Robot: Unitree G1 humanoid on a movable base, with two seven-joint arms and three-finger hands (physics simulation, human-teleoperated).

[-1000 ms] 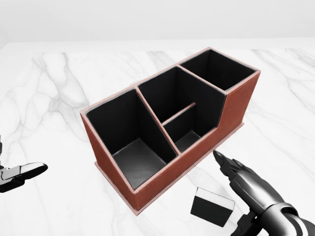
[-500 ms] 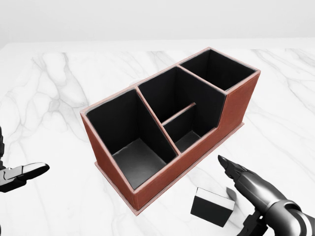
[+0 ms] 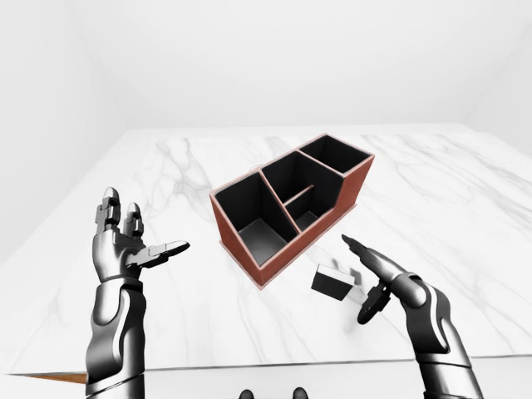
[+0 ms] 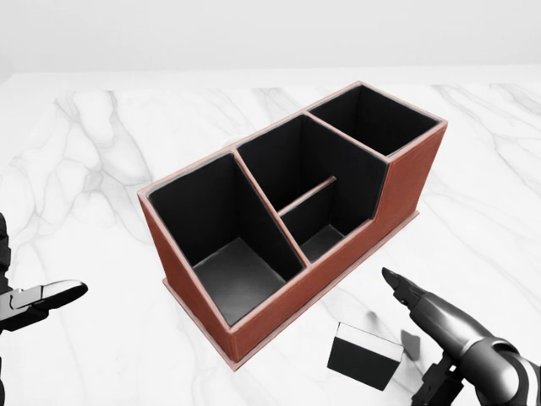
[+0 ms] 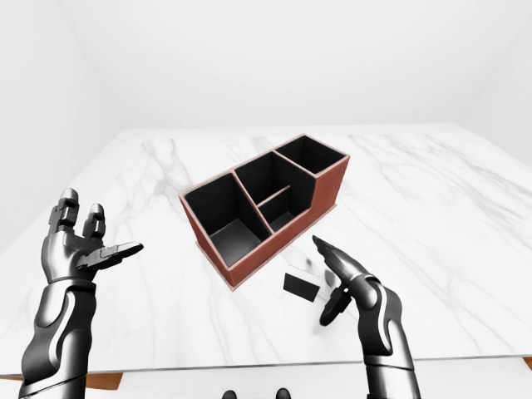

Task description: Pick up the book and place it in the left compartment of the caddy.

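A small black book with a white page edge lies on the marble table, just below the caddy's lower right wall. The reddish-brown caddy has black compartments; its large left compartment holds nothing. My right hand is open, fingers spread, just right of the book and apart from it. At the far left of the table my left hand is raised and open, holding nothing.
The marble table's near edge runs along the bottom of the eye views. White walls surround the table. A bit of brown floor shows at the lower left.
My right hand has drawn down and to the right in the head view, away from the caddy's wall. Book, caddy and left hand stay put.
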